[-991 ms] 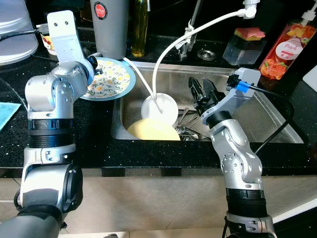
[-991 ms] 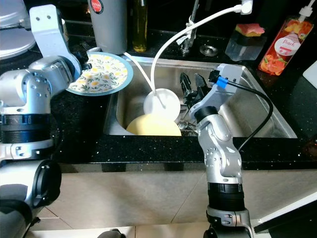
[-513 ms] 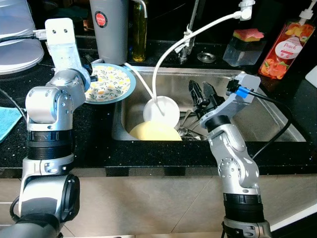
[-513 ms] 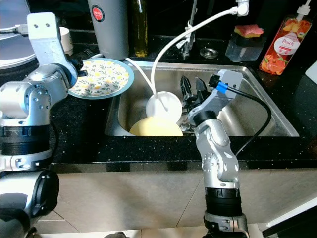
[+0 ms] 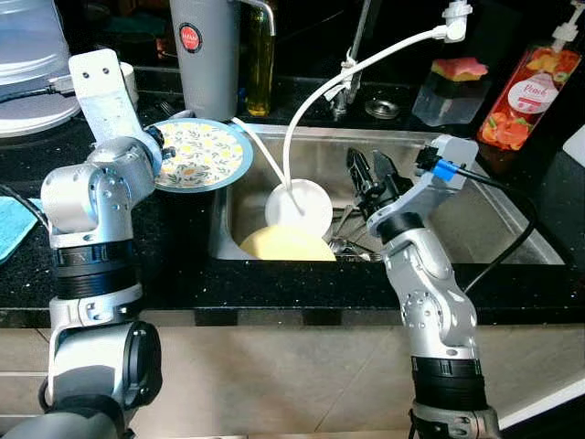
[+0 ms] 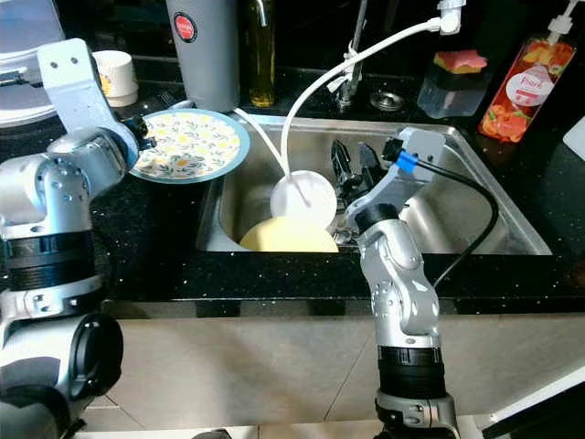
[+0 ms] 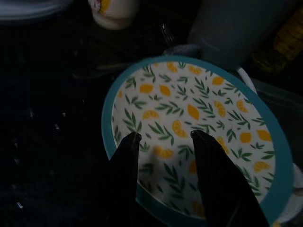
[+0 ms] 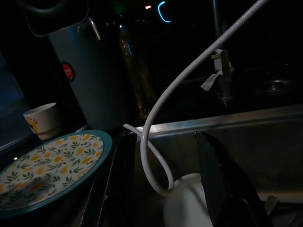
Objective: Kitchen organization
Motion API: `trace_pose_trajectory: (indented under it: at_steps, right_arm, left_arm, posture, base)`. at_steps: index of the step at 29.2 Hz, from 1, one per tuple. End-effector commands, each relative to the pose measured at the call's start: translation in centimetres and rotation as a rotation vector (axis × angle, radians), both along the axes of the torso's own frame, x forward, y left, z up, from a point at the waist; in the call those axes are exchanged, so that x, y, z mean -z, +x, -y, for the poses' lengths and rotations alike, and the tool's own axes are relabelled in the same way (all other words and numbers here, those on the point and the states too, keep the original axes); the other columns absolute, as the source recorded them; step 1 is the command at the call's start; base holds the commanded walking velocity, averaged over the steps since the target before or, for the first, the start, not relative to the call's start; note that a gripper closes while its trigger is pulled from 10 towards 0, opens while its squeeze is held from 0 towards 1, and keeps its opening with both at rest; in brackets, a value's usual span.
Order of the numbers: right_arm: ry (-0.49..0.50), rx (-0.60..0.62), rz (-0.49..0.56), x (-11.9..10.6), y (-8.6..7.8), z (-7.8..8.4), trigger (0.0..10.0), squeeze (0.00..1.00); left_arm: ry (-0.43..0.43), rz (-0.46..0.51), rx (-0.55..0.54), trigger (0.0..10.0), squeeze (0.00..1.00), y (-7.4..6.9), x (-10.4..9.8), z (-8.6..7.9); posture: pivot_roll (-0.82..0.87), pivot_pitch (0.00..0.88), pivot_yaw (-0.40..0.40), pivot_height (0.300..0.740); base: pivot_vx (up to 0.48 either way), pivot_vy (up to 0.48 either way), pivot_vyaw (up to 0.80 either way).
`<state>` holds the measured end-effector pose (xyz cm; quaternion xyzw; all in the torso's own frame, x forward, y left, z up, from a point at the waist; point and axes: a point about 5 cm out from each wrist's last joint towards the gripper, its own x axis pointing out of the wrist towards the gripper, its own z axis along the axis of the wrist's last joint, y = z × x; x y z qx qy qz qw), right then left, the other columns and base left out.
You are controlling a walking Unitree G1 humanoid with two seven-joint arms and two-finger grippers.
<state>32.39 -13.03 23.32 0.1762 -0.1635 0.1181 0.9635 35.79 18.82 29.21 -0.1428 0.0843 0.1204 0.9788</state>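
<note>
A teal-rimmed plate with a lemon pattern sits level at the left rim of the steel sink, partly overhanging the basin. My left gripper is at the plate's left edge. In the left wrist view its fingers stand apart over the plate's face, so it is open. I cannot tell what the plate rests on. My right gripper hovers open above the sink, just right of a white bowl and a yellow dish. Cutlery lies beneath it.
A white hose loops from the faucet into the white bowl. Along the back of the black counter stand a tall grey jug, an oil bottle, a cup, a sponge tub and a peach soap bottle. A blue cloth lies far left.
The camera has shifted a little. The plate has stayed level at the sink's rim. The right gripper has barely moved.
</note>
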Motion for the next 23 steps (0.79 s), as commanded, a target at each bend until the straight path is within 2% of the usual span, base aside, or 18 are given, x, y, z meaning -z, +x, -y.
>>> trace_pose_trajectory:
  at_steps: [1,2,4,5,6,8,9,10,12,16,23]
  right_arm:
    - [-0.014,0.001,0.003,0.0,-0.1,0.1,10.0,0.0]
    - [-0.014,0.001,0.003,0.0,-0.1,0.1,10.0,0.0]
    - [-0.017,0.0,0.002,0.1,-0.1,0.2,10.0,0.0]
    - [-0.017,0.0,0.002,0.1,-0.1,0.2,10.0,0.0]
    - [-0.02,-0.003,-0.001,0.2,-0.1,0.1,10.0,0.0]
    - [-0.021,-0.004,-0.001,0.2,-0.1,0.1,10.0,0.0]
    - [-0.021,-0.004,-0.001,0.2,-0.1,0.1,10.0,0.0]
    - [-0.022,-0.004,0.0,0.1,0.0,0.1,10.0,0.0]
    - [-0.022,-0.004,0.001,0.1,0.0,0.1,10.0,0.0]
    - [-0.022,-0.005,0.002,0.1,0.0,0.1,10.0,0.0]
    - [-0.022,-0.003,0.002,0.1,0.1,0.1,10.0,0.0]
  left_arm:
    - [-0.05,-0.026,0.007,10.0,0.0,0.0,0.2,0.3]
    - [-0.05,-0.026,0.007,10.0,0.0,0.0,0.2,0.3]
    - [-0.121,-0.055,0.005,10.0,0.0,0.1,0.6,0.5]
    - [-0.121,-0.055,0.005,10.0,0.0,0.1,0.6,0.5]
    - [-0.19,-0.083,-0.012,10.0,0.0,0.1,1.2,0.8]
    - [-0.204,-0.093,-0.021,10.0,0.0,0.1,1.4,0.8]
    - [-0.204,-0.093,-0.021,10.0,0.0,0.1,1.4,0.8]
    - [-0.213,-0.117,-0.098,10.0,0.0,0.2,1.8,0.5]
    - [-0.209,-0.125,-0.129,10.0,0.0,0.3,1.9,0.2]
    - [-0.214,-0.171,-0.148,10.0,0.0,0.4,2.2,0.2]
    - [-0.201,-0.168,-0.183,10.0,0.0,0.6,2.0,-0.1]
  posture:
    - [0.29,0.0,-0.056,0.74]
    - [0.29,0.0,-0.056,0.74]
    - [0.29,0.0,-0.06,0.74]
    - [0.29,0.0,-0.06,0.74]
    - [0.3,0.0,-0.06,0.74]
    - [0.3,0.0,-0.059,0.74]
    - [0.3,0.0,-0.059,0.74]
    - [0.3,0.0,-0.058,0.74]
    - [0.3,0.0,-0.058,0.74]
    - [0.3,0.0,-0.059,0.74]
    - [0.31,0.0,-0.054,0.74]
  base:
    - [0.0,0.0,0.0]
    - [0.0,0.0,0.0]
    - [0.0,0.0,0.0]
    - [0.0,0.0,0.0]
    - [0.0,0.0,0.0]
    - [0.0,0.0,0.0]
    - [0.0,0.0,0.0]
    - [0.0,0.0,0.0]
    - [0.0,0.0,0.0]
    - [0.0,0.0,0.0]
    - [0.0,0.0,0.0]
